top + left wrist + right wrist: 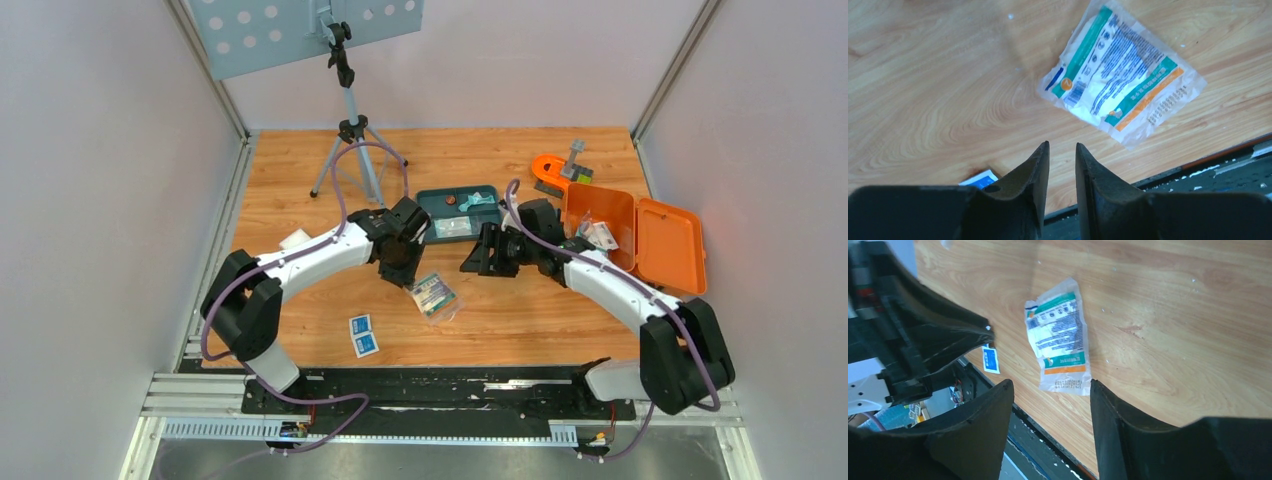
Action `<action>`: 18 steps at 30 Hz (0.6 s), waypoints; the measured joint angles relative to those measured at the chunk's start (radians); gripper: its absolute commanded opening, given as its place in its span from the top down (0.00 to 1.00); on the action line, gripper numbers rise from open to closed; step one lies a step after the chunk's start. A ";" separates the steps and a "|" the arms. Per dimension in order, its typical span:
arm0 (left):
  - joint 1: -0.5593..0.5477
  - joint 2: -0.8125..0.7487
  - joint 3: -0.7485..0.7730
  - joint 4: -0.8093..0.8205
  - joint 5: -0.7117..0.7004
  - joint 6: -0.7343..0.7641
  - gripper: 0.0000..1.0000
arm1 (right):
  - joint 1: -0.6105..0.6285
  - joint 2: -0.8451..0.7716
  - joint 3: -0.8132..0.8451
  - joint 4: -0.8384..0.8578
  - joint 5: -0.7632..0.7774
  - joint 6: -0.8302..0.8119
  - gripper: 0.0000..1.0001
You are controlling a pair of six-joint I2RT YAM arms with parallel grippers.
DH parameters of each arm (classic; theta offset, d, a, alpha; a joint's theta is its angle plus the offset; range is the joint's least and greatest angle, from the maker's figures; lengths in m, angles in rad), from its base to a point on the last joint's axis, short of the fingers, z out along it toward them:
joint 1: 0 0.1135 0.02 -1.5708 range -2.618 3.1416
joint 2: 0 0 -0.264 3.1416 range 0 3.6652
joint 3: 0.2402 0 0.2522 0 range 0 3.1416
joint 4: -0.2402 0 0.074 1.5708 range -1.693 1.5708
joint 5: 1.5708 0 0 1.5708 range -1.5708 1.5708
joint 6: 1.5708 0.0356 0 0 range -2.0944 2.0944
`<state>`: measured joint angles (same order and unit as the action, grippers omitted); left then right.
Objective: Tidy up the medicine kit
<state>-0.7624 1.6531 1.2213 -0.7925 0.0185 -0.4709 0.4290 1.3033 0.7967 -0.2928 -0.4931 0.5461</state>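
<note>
The medicine kit [672,250], an orange box, lies open at the right of the table with small clear bags in its near half. A white packet [433,295] printed in teal and orange lies flat on the wood between the arms; it also shows in the left wrist view [1120,70] and the right wrist view [1058,335]. My left gripper [400,265] hovers just left of it, jaws a narrow gap apart and empty [1063,146]. To the packet's upper right, my right gripper [478,258] is open wide with nothing between its fingers [1050,382].
A dark teal divided tray [492,190] with small items sits behind the grippers. Two blue sachets [362,335] lie near the front edge. A small orange curved piece [548,170] sits at the back right, a tripod [350,130] at the back left, and a white item [295,240] by the left arm.
</note>
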 measured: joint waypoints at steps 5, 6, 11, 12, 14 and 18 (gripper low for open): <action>0.034 -0.053 -0.109 0.087 0.055 -0.084 0.79 | 0.008 0.111 0.002 0.024 -0.023 0.004 0.52; 0.042 -0.058 -0.128 0.106 0.068 -0.098 0.80 | 0.008 0.127 0.002 0.030 -0.029 0.006 0.53; 0.068 -0.061 -0.190 0.204 0.122 -0.169 0.83 | 0.008 0.201 0.002 0.085 -0.077 0.029 0.54; 0.069 -0.059 -0.190 0.214 0.126 -0.176 0.83 | 0.008 0.218 0.002 0.098 -0.089 0.033 0.54; 0.069 -0.050 -0.190 0.242 0.131 -0.185 0.84 | 0.009 0.252 0.001 0.124 -0.108 0.043 0.54; 0.071 0.001 -0.187 0.269 0.130 -0.193 0.84 | 0.021 0.309 0.001 0.159 -0.127 0.062 0.55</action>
<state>-0.6918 1.6543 1.0344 -0.5232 0.1486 -0.6640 0.4500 1.6127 0.7975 -0.1333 -0.6201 0.6079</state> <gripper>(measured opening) 0.166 0.461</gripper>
